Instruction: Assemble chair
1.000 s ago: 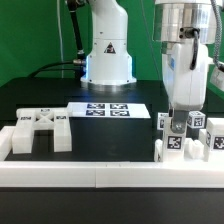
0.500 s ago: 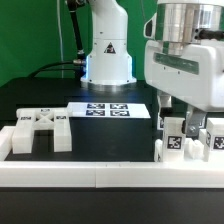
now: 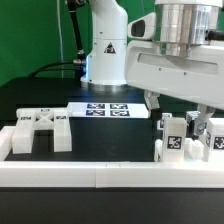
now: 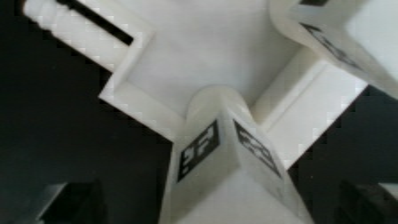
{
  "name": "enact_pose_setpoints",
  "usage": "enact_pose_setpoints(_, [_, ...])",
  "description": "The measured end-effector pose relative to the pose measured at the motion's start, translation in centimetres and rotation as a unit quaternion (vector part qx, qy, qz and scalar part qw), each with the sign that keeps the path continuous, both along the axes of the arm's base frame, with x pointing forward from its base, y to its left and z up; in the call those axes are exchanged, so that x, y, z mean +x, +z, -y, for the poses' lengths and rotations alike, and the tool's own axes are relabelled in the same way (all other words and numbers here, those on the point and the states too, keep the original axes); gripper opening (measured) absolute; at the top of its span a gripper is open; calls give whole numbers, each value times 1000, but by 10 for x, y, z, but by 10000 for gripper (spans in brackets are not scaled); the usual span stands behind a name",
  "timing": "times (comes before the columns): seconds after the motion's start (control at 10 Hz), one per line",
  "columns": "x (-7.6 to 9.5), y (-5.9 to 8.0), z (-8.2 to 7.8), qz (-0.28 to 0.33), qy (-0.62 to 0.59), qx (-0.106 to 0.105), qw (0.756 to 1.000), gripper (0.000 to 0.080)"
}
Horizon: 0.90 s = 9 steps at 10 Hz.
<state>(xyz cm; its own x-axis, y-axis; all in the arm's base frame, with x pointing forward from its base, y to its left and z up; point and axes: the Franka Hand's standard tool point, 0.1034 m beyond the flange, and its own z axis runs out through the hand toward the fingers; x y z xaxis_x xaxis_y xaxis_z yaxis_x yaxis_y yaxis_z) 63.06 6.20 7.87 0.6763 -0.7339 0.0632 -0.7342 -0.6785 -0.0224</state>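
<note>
The chair is in loose white tagged parts. A cluster of upright posts and blocks (image 3: 176, 138) stands at the exterior view's right, against the border rail. A flat two-legged part (image 3: 40, 130) lies at the left. My gripper (image 3: 178, 115) hangs just above the right cluster, its fingers apart on either side of a post top. In the wrist view a tagged white post (image 4: 222, 160) runs between my dark fingertips (image 4: 71, 205), with gaps on both sides, over a wider white part (image 4: 196, 70). My gripper (image 4: 217, 210) is open and holds nothing.
The marker board (image 3: 108, 109) lies flat at the table's middle back. The long white border rail (image 3: 100, 174) runs along the front. The robot's base (image 3: 107, 55) stands behind. The table is black.
The hand has turned above the right cluster, and now fills more of the exterior view's upper right. The parts have not moved.
</note>
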Motion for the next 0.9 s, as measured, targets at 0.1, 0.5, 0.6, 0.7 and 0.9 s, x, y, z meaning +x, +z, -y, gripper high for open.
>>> enact_pose_setpoints(0.1, [0,0,0,-1,32,-2,999,649])
enact_pose_setpoints(0.5, [0,0,1,-7,167,-15,986,649])
enact_pose_setpoints(0.6, [0,-1,1,-8,186,-16,982,649])
enact_pose_setpoints(0.7, [-1,-2,2,-11,232,-19,972,649])
enact_pose_setpoints(0.9, [-1,-4,3,-14,276,-22,961,649])
